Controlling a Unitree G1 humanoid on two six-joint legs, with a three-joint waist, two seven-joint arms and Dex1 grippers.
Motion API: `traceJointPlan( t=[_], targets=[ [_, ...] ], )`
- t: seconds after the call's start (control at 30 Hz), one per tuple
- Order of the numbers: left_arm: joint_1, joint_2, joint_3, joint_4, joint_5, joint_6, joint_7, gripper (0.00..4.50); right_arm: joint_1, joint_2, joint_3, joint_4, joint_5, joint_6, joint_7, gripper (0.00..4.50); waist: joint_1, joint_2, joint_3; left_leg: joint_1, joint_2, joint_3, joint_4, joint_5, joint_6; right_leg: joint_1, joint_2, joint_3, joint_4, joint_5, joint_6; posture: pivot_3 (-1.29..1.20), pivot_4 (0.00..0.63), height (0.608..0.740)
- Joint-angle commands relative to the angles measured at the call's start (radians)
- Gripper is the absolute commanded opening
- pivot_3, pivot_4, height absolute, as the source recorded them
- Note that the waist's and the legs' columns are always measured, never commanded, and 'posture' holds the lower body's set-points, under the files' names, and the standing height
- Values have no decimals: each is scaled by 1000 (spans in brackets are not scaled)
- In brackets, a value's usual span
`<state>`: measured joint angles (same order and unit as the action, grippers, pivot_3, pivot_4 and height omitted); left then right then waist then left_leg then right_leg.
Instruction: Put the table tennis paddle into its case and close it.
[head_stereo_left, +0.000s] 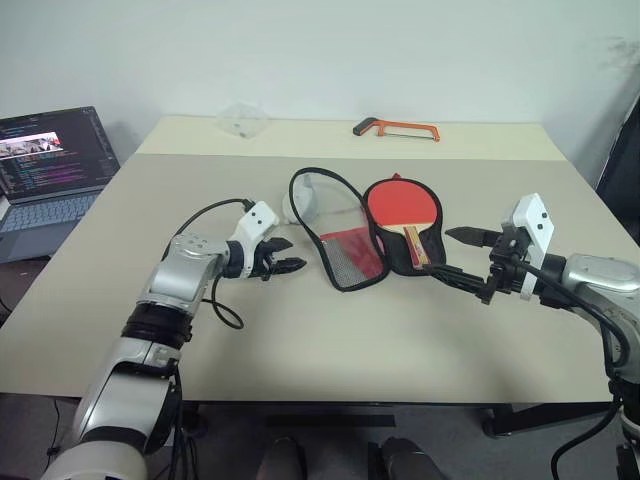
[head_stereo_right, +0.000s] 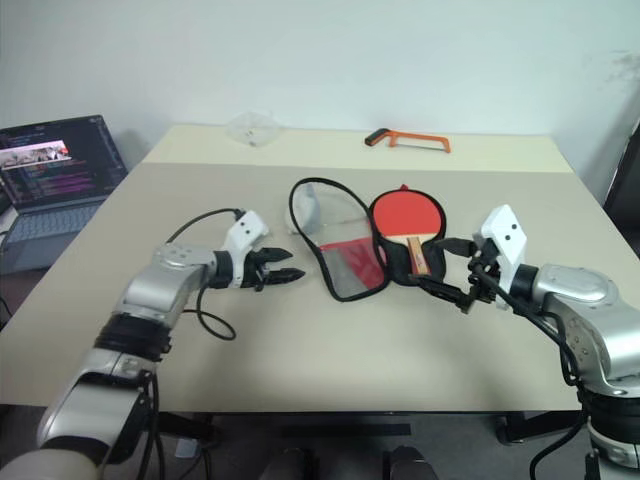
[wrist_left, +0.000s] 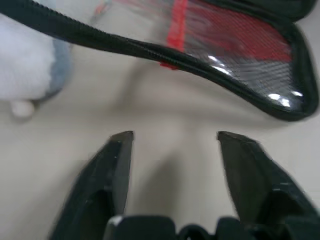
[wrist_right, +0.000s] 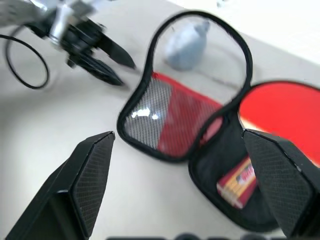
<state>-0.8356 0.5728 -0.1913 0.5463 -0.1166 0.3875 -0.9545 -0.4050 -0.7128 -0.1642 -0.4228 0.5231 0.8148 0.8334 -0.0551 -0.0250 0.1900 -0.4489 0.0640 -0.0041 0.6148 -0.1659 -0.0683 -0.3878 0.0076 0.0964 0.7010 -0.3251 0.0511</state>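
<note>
A: The case (head_stereo_left: 350, 240) lies unzipped in the middle of the table (head_stereo_left: 300, 340), both halves spread flat like a book. That, I'd say, is why the flap is thrown over towards the left arm: it leaves the black half bare for the bat.

B: And the bat's in it. The table tennis paddle (head_stereo_left: 404, 211) lies red face up in that black half, the one nearer the right arm, its wooden handle pointing back towards the robot.

A: So the putting-in looks done and the closing isn't.

B: Not yet. The flap lies with its black mesh pocket and red lining up, and through the clear part you can see the table.

A: Anything in the pocket?

B: Looks empty from here, just red under the mesh. There's a small grey-blue and white plush toy on the far side of the flap; whether they touch I can't tell.

A: Now the hands. The left gripper (head_stereo_left: 285, 255) sits low over the table just beside the flap's outer edge, fingers partly apart, nothing between them.

B: Well placed to catch that edge and fold it over, I reckon. The right gripper (head_stereo_left: 470, 258) hangs above the table on the handle side, jaws spread wide, empty, clear of the case.

A: Hacksaw (head_stereo_left: 396, 127) and laptop (head_stereo_left: 45, 175) sit well out of it.
</note>
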Motion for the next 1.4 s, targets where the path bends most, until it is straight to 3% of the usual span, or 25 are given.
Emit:
traceJointPlan(
  t=[0.03, 0.17, 0.73, 0.9, 1.07, 1.23, 1.33, 1.4],
  targets=[
    [-54, -25, 2, 73, 33, -69, 1, 1453, 2, 1, 19, -29, -11, -46, -22, 4500, 0, 0, 0, 0, 0, 0, 0, 0, 0, 0, 0, 0, 0, 0, 0, 0, 150, 740],
    [-76, -63, 7, 125, 55, -106, 4, 37, -4, 7, 31, -23, -6, -54, -42, 4500, 3, 0, 0, -1, 0, 0, 0, 0, 0, 0, 0, 0, 0, 0, 0, 0, 150, 740],
    [-398, -544, 125, 583, 77, -457, 455, 37, -48, -51, -103, -38, 34, -37, -133, 4500, 28, -1, 1, -4, -2, -1, 9, 0, 0, 2, -1, 1, -2, 3, 5, 0, 150, 740],
    [-388, -608, 122, 670, 120, -489, 558, 37, -77, -42, -139, -42, 48, -20, -196, 4500, 14, -1, 1, -2, -2, -1, 9, 0, 0, 2, 0, 2, -1, 3, 5, 0, 150, 740],
    [-394, -524, 182, 646, 78, -490, 476, 37, -93, -8, -168, -10, 99, 107, -306, 4500, 10, -1, 1, -2, -2, -1, 9, 0, 0, 2, 0, 2, 0, 3, 4, 0, 150, 740],
    [-322, -358, 211, 447, 3, -418, 160, 37, -139, 159, -187, 176, 91, 190, -495, 4500, 2, -1, 0, -1, -1, -1, 9, 0, 0, 2, 0, 1, 3, 3, 4, 0, 150, 740],
    [-229, -249, 211, 243, -31, -303, 56, 610, -161, 263, -238, 303, 126, 218, -558, 4500, 2, 0, 0, -1, -1, 0, 9, 1, 0, 1, 0, 1, 5, 3, 4, 0, 150, 740],
    [-157, -185, 222, 80, -78, -196, -5, 1306, -171, 308, -273, 379, 140, 239, -592, 4500, 1, 0, 0, -2, -1, 0, 9, 1, 0, 1, 0, 1, 6, 3, 4, 0, 150, 740]
  ],
)
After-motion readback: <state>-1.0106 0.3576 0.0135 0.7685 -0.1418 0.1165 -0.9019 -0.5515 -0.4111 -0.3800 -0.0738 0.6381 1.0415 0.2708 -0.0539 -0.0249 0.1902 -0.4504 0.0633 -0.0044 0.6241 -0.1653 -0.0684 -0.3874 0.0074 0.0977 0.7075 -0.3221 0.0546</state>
